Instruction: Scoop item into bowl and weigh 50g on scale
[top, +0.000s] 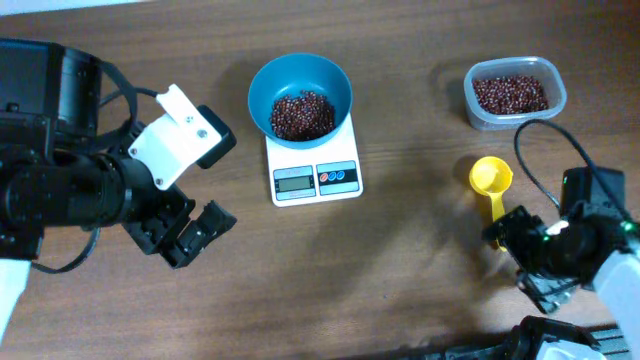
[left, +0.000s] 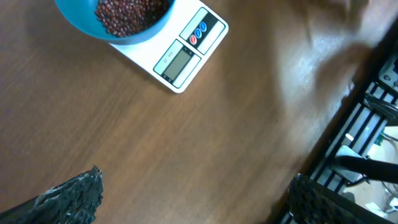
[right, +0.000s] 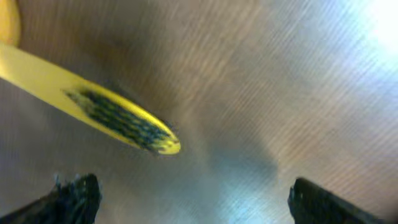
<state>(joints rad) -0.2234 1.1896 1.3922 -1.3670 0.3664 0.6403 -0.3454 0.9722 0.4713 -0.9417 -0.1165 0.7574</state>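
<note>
Beans (top: 303, 114) in bowl (top: 291, 71), well apart from left hand (top: 192, 232)

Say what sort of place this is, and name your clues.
Probably a robotics lab bench, not a kitchen: robot arms flank a wooden table, a scale holds a bowl of beans, and metal racking stands alongside.

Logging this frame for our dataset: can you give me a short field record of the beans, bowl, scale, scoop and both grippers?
bowl: teal, sitting on the scale, holding a heap of beans
scale: white, display unreadable
tub: clear, upper right, more beans inside
scoop: yellow, lying loose below the tub, looks empty
left gripper: open, empty, left of the scale
right gripper: open, empty, beside the scoop handle
</note>
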